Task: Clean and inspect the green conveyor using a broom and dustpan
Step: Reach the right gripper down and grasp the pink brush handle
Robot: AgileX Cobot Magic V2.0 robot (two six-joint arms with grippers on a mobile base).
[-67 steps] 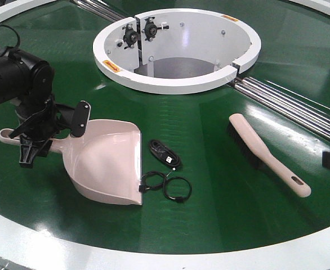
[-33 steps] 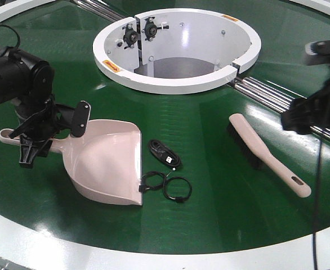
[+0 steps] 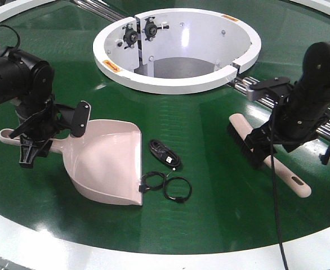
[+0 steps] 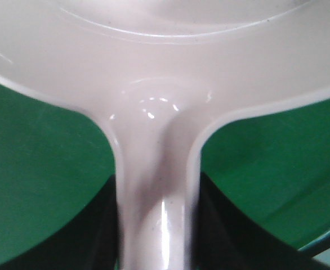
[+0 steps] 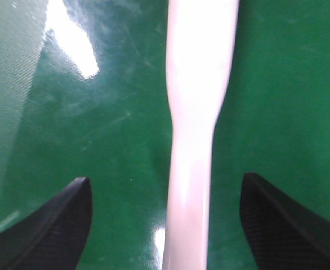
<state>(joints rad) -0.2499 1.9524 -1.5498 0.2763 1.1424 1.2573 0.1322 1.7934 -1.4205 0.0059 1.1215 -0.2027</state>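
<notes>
Front view: pale pink plastic scoop dustpan [image 3: 106, 163] sits on the glossy dark-green conveyor belt [image 3: 210, 219], 7 o'clock from its white ring [image 3: 170, 84], left gripper [image 3: 38, 143] on the handle. Slim pink black-bristled broom [image 3: 298, 185] lies at 4 o'clock, right gripper [image 3: 264, 147] over it.

Left wrist: cropped fingers [image 4: 94, 236] look clamped on the handle.

Right wrist: jaws wide, straddling the broom, not touching.

Green conveyor [image 3: 210, 197]: smooth, glossy dark-green belt with bright glare patches; a fine weave shows up close.
Dustpan [image 3: 103, 166]: pale pink-beige plastic, smooth, semi-gloss.
Broom [image 3: 289, 176]: matching plastic with a glossy handle; black matt bristles.
Rails [image 3: 272, 93], upper right of the frame: polished chrome metal.
Central ring [image 3: 170, 84]: white, satin finish.
</notes>
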